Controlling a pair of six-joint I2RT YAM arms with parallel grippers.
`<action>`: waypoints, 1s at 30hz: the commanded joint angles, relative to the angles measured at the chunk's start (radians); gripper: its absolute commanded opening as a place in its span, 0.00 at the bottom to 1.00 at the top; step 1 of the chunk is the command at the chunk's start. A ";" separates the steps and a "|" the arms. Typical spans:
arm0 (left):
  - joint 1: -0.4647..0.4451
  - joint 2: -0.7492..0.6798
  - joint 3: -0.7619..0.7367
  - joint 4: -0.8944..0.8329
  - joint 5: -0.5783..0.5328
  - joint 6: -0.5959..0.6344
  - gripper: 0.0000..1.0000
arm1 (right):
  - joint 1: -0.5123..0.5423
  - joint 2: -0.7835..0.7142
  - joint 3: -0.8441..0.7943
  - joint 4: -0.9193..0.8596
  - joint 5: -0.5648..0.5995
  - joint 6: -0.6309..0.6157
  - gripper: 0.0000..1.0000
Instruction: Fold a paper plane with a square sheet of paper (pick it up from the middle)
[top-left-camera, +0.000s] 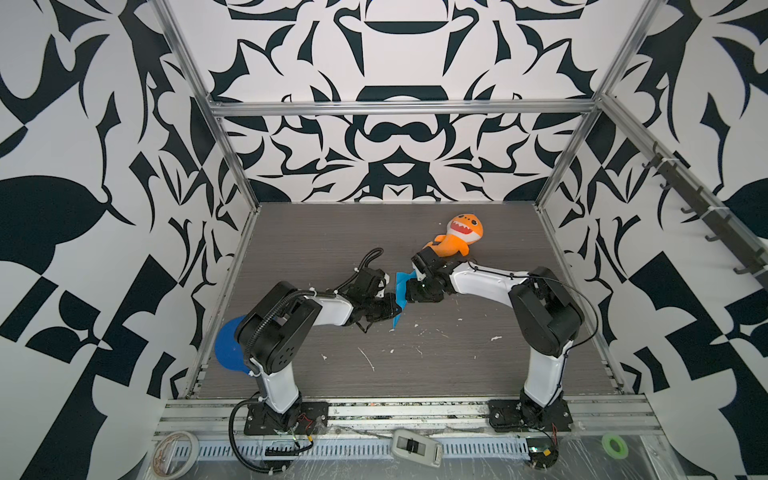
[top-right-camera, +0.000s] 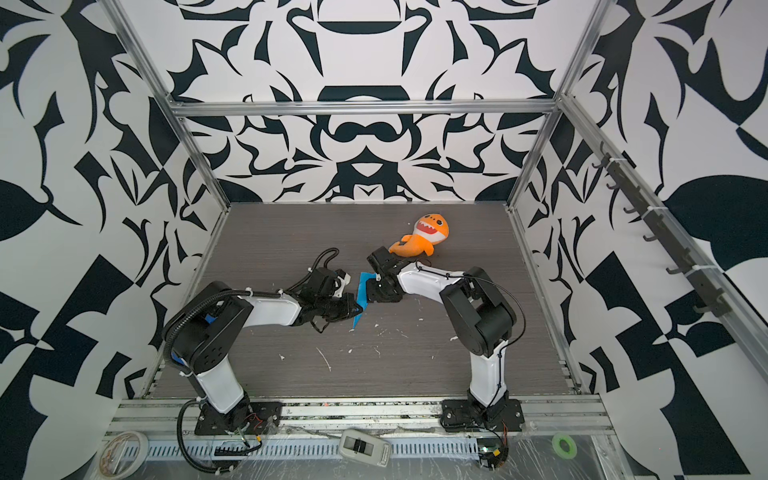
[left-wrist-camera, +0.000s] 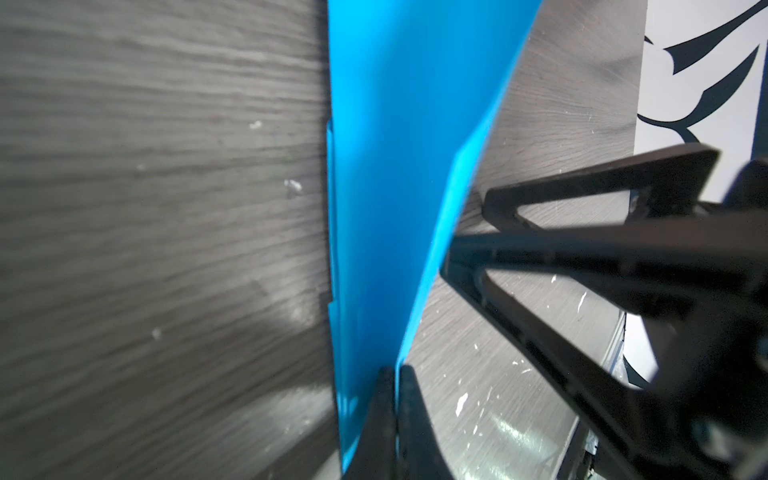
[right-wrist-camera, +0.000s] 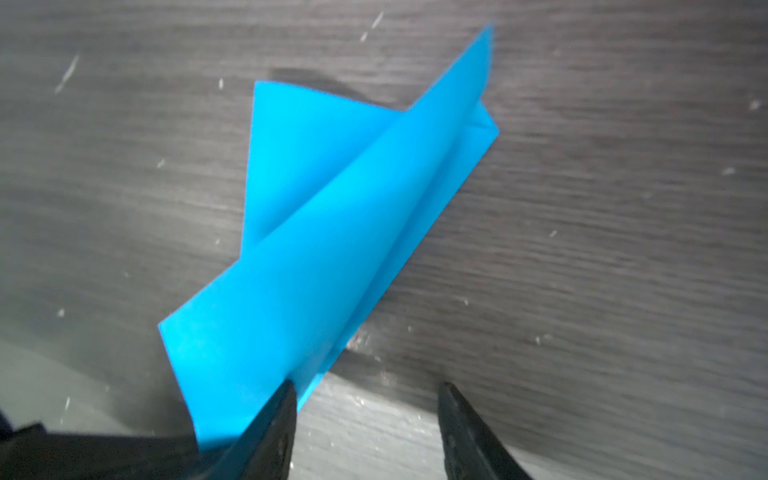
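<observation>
The left end effector (left-wrist-camera: 395, 374) is clenched on one edge of the bright blue folded sheet of paper (right-wrist-camera: 324, 232), which sits between the two end effectors. I cannot tell whether it touches the dark grey wood-grain tabletop (top-left-camera: 415, 232). The right end effector (right-wrist-camera: 365, 390) is released, its jaws apart, with one finger (right-wrist-camera: 274, 415) against the sheet's near edge. An orange shark plush toy (top-left-camera: 459, 237) lies just beyond the right end effector. A darker blue round disc (top-left-camera: 226, 345) lies well to the left of the left end effector.
</observation>
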 joint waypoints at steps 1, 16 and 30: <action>0.005 0.013 0.014 -0.081 -0.008 0.007 0.02 | -0.010 -0.065 -0.003 -0.015 -0.087 -0.106 0.61; 0.011 0.013 0.025 -0.080 0.147 -0.028 0.02 | -0.033 -0.045 0.020 -0.029 -0.153 -0.219 0.66; 0.014 0.039 0.049 -0.107 0.152 -0.033 0.05 | -0.044 0.043 0.078 -0.104 -0.058 -0.180 0.69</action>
